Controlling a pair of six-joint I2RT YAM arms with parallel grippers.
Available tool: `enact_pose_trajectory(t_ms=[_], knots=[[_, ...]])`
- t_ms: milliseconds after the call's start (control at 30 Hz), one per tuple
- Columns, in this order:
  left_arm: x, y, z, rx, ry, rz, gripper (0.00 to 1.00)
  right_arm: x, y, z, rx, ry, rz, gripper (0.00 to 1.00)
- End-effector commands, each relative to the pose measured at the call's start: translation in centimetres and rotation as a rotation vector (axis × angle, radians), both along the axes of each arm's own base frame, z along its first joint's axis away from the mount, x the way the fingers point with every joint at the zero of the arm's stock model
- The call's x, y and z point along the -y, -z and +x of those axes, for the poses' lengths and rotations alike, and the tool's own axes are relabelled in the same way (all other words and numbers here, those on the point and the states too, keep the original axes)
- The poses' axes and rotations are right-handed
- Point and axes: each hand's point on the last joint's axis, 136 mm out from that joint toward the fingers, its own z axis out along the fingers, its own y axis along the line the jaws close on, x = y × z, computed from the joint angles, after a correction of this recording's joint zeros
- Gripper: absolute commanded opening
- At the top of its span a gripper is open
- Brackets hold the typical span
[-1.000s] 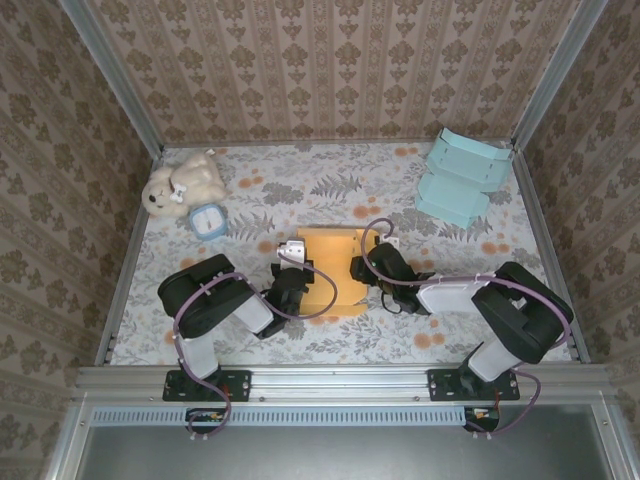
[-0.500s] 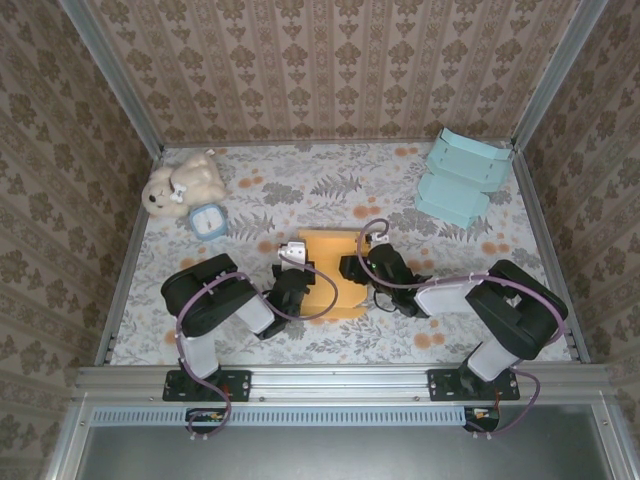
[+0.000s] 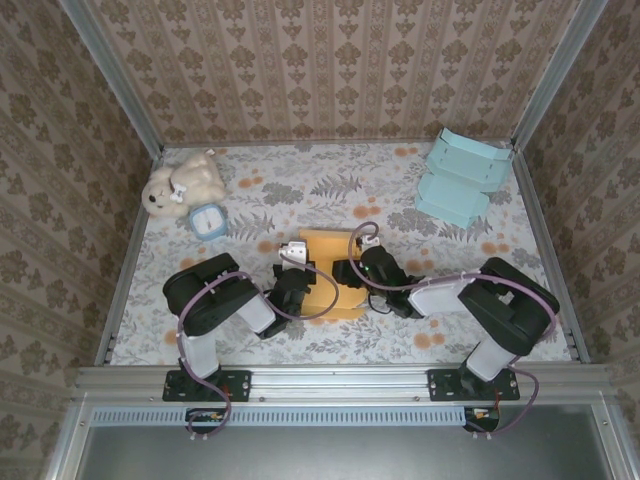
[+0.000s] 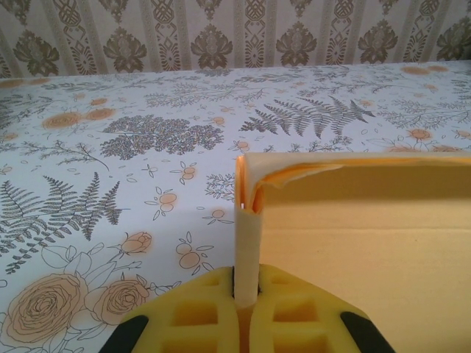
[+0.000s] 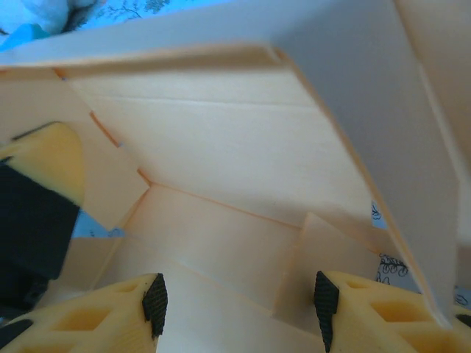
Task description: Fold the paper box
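Paper box [image 3: 322,245] partly raised: left gripper [image 4: 246,298] clamped on its left wall [image 4: 249,220]; right gripper [image 5: 239,298], jaws apart, inside; other flaps still to fold.

A: Where is the paper box [image 3: 328,275]?
B: Centre of the surface [image 3: 300,190], between the left claw [image 3: 303,283] and the right claw [image 3: 350,272].
A: Behind it?
B: Stuffed toy [image 3: 185,182] far left, an open light-blue box far right.

Top camera looks down from behind; wrist cameras closely face the paper box [image 3: 323,248].
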Motion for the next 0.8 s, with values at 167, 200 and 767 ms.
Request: enact_pose_trajectory(t_ms=[167,200,767], knots=[[-0.7,-0.7,0.4,-0.018,0.069,-0.087,0.0,3.7,-2.5,-3.8,0.066,0.016,-0.154,0.59],[-0.8,-0.8,0.5,-0.021,0.074,-0.096,0.0,4.2,-2.8,-4.0,0.068,0.024,-0.161,0.59],[-3.0,-2.6,-0.1,-0.053,0.235,-0.224,0.0,8.7,-7.1,-3.7,0.224,0.011,-0.215,0.47]])
